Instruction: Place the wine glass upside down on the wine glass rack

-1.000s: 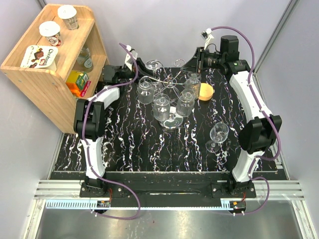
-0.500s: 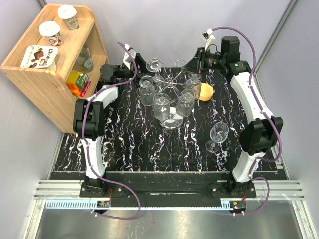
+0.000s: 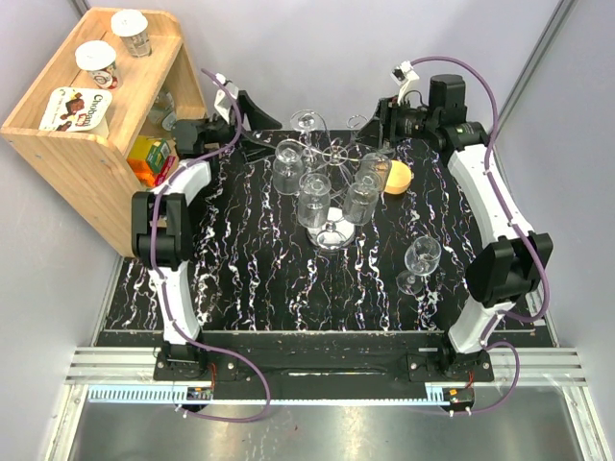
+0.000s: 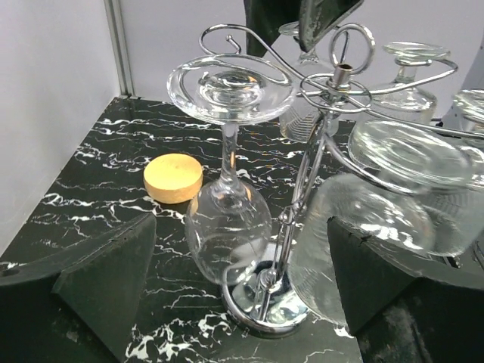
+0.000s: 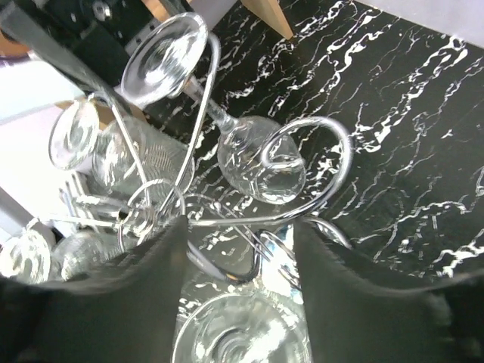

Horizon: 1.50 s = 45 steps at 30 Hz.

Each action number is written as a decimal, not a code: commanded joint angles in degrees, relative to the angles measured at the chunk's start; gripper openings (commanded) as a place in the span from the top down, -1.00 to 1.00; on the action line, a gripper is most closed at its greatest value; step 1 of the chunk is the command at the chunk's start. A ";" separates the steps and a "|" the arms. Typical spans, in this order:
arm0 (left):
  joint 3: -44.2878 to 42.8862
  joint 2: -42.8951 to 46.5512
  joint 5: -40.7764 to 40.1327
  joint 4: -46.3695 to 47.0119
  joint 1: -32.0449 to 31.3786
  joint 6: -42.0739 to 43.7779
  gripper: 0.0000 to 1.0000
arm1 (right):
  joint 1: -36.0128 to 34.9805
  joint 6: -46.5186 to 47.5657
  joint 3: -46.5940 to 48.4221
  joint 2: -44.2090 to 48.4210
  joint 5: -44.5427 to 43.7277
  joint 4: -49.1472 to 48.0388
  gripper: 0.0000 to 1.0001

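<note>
bench point(image 3: 250, 279): black, white marble veining; wine glass rack point(image 4: 302, 181): shiny chrome, mirror-like base; wine glass point(image 4: 227, 223): clear, colourless; disc point(image 4: 173, 178), 2 o'clock on the bench: pale yellow wood; shelf point(image 3: 86, 163), 10 o'clock: light tan wood; carton point(image 3: 149, 158) in it: orange and green; cables point(image 3: 495, 106): purple

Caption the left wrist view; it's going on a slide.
Open left gripper facing the wine glass rack, a wine glass hanging upside down from one arm.
</note>
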<state>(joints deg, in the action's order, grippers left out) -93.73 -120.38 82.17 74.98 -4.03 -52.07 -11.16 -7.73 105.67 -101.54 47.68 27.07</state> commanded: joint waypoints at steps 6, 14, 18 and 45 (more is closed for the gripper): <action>-3.30 6.73 3.43 20.47 3.94 -12.25 -0.98 | -0.71 5.00 0.07 4.06 -1.54 8.17 -0.64; -4.96 11.56 5.28 20.47 3.94 -22.35 -0.98 | -0.53 7.37 -3.63 9.95 -4.78 7.38 -0.68; -9.88 12.62 5.81 20.47 3.94 -32.63 -0.98 | -0.09 10.80 -3.45 12.58 -6.37 9.14 -0.70; -19.84 29.32 -32.94 -99.67 -2.29 41.33 -0.98 | 1.23 23.89 -4.42 16.81 -8.05 16.87 -0.73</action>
<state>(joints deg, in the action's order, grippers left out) -113.58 -94.45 58.17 -6.92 -4.60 -29.50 -10.17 13.08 99.70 -86.08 37.26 43.22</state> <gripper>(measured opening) 0.988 0.863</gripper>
